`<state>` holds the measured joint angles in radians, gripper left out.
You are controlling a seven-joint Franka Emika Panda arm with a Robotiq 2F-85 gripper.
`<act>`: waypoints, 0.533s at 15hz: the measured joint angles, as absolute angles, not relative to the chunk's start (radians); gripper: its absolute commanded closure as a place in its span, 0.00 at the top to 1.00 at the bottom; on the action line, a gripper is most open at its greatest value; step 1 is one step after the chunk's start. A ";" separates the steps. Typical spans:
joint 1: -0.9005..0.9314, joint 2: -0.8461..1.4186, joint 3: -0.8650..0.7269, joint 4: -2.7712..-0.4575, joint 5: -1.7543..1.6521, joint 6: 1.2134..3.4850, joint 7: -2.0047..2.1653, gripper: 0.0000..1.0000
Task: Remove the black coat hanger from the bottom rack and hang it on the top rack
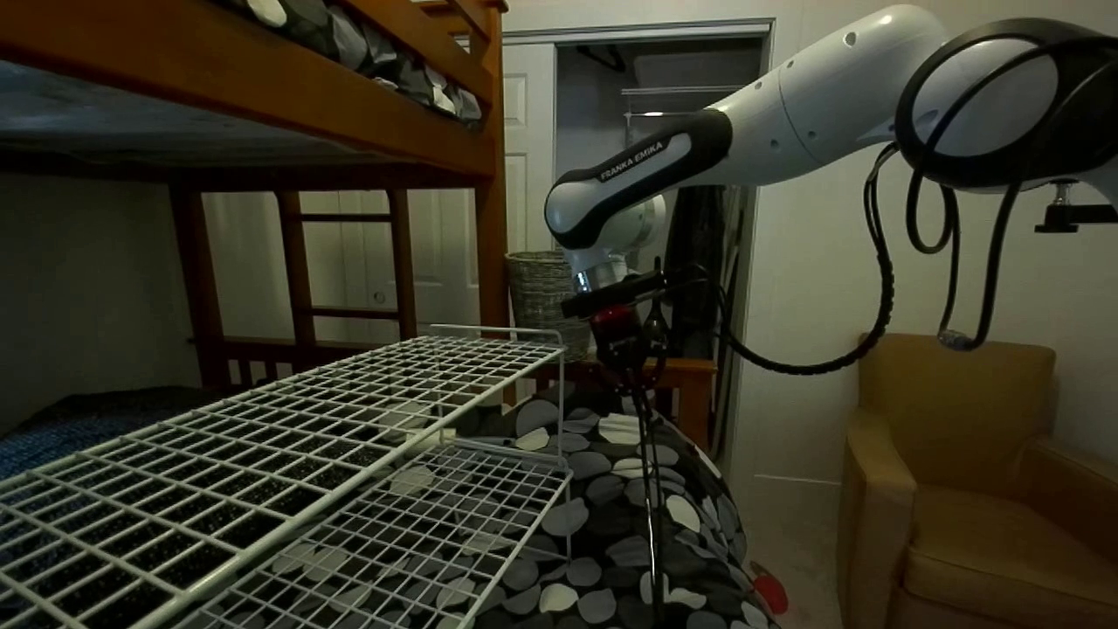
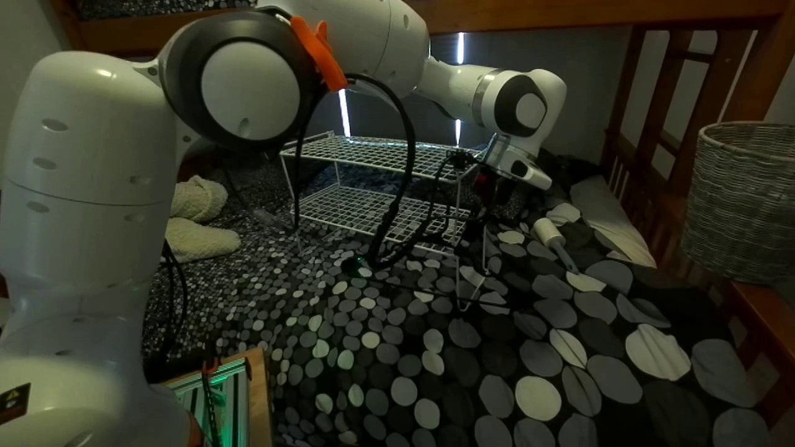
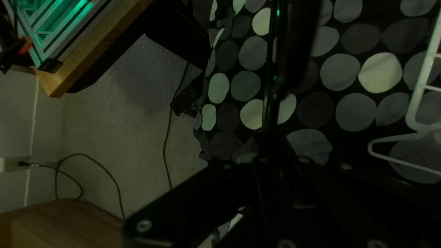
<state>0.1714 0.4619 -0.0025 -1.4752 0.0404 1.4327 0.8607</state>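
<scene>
The black coat hanger [image 1: 651, 498] hangs down from my gripper [image 1: 636, 380], beside the right end of the white wire rack in an exterior view. It also shows as a thin dark bar [image 2: 428, 290] in an exterior view and nearly edge-on in the wrist view [image 3: 274, 82]. My gripper [image 3: 272, 143] is shut on it; the jaws are very dark and the hook cannot be made out. The hanger looks apart from the bottom rack [image 1: 524, 539]. The top rack [image 1: 441, 428] stands above the bottom rack, and the gripper is about level with it, off its end.
Polka-dot bedding [image 2: 459, 385] lies under the rack. A wire leg [image 3: 418, 89] is close right in the wrist view. A lint roller [image 2: 549, 234], wicker basket [image 2: 739, 205], bunk bed frame [image 1: 489, 262] and armchair [image 1: 956, 411] stand around. A cable loops from the arm.
</scene>
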 measured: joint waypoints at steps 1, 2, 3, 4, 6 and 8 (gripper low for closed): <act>0.171 0.462 -0.002 -1.473 0.041 1.430 0.861 0.02; 0.172 0.462 0.000 -1.468 0.042 1.416 0.861 0.02; 0.173 0.461 0.001 -1.459 0.042 1.393 0.864 0.02; 0.175 0.459 0.001 -1.445 0.042 1.361 0.871 0.02; 0.186 0.451 0.002 -1.413 0.041 1.284 0.897 0.02; 0.201 0.440 0.002 -1.385 0.041 1.199 0.944 0.02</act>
<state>0.2013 0.4397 0.0023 -1.3852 0.0409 1.1988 0.9437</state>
